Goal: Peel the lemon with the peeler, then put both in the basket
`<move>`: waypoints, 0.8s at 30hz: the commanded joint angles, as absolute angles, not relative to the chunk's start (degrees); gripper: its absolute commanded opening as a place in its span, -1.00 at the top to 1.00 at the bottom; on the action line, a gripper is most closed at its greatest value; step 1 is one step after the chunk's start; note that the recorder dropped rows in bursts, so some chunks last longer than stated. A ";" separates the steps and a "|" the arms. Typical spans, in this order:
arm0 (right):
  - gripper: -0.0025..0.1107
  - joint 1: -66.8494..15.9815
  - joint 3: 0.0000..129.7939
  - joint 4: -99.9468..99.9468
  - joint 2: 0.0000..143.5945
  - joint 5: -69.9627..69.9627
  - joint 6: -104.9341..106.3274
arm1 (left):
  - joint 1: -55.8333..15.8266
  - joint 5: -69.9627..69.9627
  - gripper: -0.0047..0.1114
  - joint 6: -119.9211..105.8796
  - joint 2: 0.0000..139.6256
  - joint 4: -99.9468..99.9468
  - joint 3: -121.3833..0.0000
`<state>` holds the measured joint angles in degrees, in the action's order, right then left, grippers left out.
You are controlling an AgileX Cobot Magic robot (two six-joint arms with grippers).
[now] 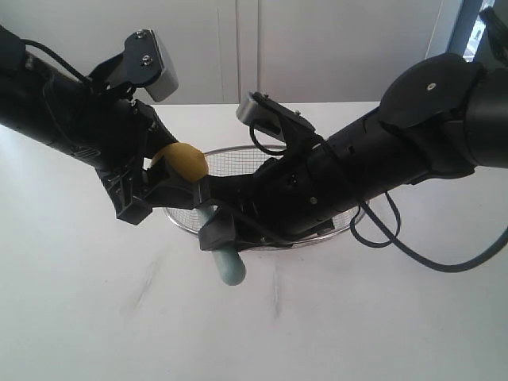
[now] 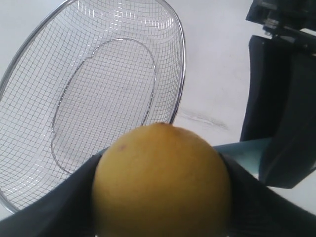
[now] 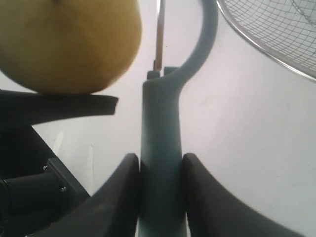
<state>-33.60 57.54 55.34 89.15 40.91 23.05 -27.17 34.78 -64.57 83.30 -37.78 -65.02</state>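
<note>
- The lemon (image 2: pixel 160 182) fills the near field of the left wrist view. It is held up off the table, in front of the basket, with smooth, waxy yellow skin, faintly pitted. I see no strip cut from it.
- The left claw (image 1: pixel 176 176) is clamped on the lemon, a dark finger pressing each flank.
- The peeler (image 3: pixel 160 113) is held in the air just beside the lemon. Its thin metal blade (image 3: pixel 159 34) runs along the fruit's flank, with a narrow gap showing between them.
- The peeler's long axis runs straight out of the right claw (image 3: pixel 160 170), which is closed tight on the matte teal handle. The handle's rounded butt points down towards the table.
- So the next stroke looks to need a small sideways press of the blade into the skin, then a draw along it. The right arm is the one placed for that.
- The basket (image 2: pixel 181 59) is shallow silver mesh with a thick rim and sits behind both arms, with nothing in it.
- The table (image 1: pixel 79 302) is white and faintly scuffed.
</note>
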 commanded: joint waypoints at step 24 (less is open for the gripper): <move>0.96 -31.92 57.20 53.77 83.29 39.62 21.80 | -27.46 35.59 0.92 -63.80 82.96 -38.67 -64.63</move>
<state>-32.29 57.54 53.34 84.18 40.31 21.86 -27.17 34.78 -64.35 83.30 -37.78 -65.02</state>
